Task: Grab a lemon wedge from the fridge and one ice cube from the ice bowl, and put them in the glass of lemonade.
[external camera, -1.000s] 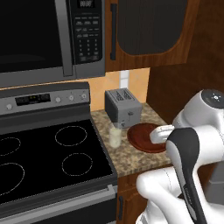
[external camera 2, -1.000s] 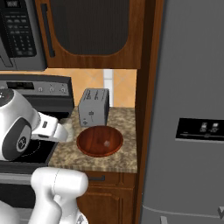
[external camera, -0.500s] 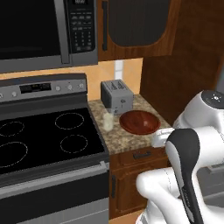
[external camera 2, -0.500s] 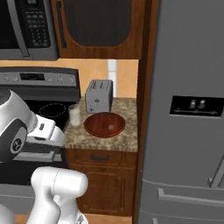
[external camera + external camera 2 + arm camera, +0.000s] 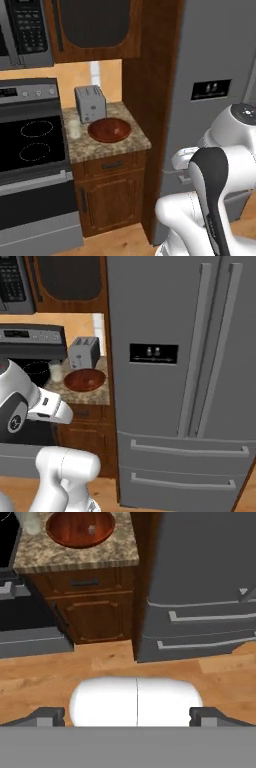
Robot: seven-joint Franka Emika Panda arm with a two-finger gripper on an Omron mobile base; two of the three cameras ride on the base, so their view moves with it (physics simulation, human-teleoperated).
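Note:
The grey steel fridge (image 5: 200, 346) stands with both doors closed, its black dispenser panel (image 5: 153, 353) facing me; its two drawers (image 5: 210, 619) appear in the hand view. The lemon wedge is hidden. On the granite counter (image 5: 107, 147) left of the fridge sits the reddish-brown ice bowl (image 5: 109, 130) (image 5: 85, 379) (image 5: 80, 527), with a small pale cube (image 5: 91, 530) inside. The glass of lemonade (image 5: 74, 129) (image 5: 55, 371) (image 5: 30, 521) stands just left of the bowl. My gripper (image 5: 128, 716) is open and holds nothing, low above the wooden floor, well short of counter and fridge.
A silver toaster (image 5: 90, 102) stands behind the bowl against the wall. A black stove (image 5: 30, 145) lies left of the counter, with a microwave (image 5: 25, 30) above it. A wooden cabinet (image 5: 95, 612) sits under the counter. A brown side panel (image 5: 150, 75) separates counter and fridge.
The base has driven to the right and back, so both base views shifted from the stove and counter toward the fridge. The bowl, glass and toaster have stayed in place.

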